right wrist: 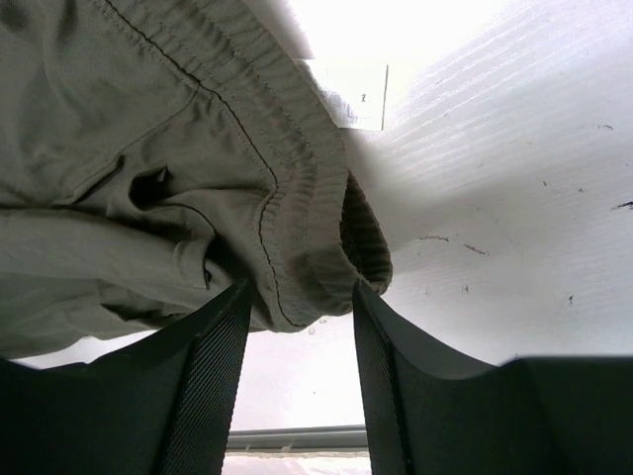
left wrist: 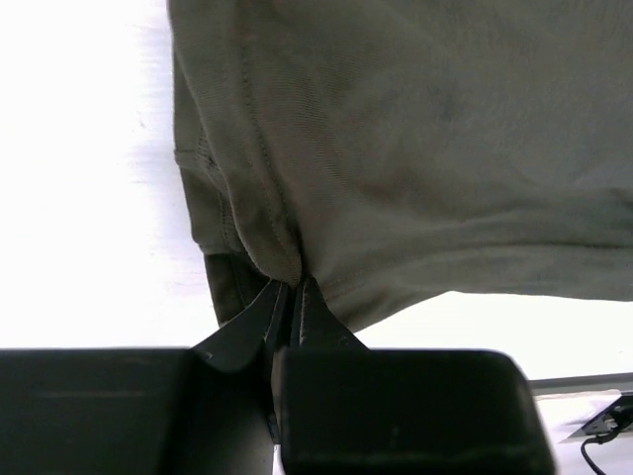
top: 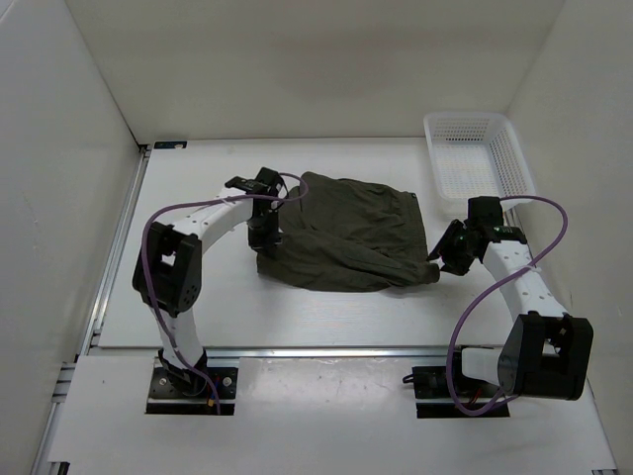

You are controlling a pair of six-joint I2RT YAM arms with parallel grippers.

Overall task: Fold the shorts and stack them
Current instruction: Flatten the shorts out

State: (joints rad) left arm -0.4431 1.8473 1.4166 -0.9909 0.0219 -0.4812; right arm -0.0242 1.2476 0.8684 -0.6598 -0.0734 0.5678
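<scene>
The left gripper [left wrist: 287, 295] pinches the shorts [top: 346, 236] by 1 edge while the right gripper [right wrist: 297, 297], fingers parted, straddles the waistband [right wrist: 302, 188] corner, apparently readying a 2-handed fold.

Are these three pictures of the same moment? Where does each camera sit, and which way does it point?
Top external: fixed above and behind the arms, looking down at the table; both arms, the shorts and white basket show.
Left wrist: on the left arm, looking along the left gripper, shut on a shorts edge.
Right wrist: on the right arm, looking past the open right gripper straddling the waistband.
Shared: all three see the shorts.
</scene>
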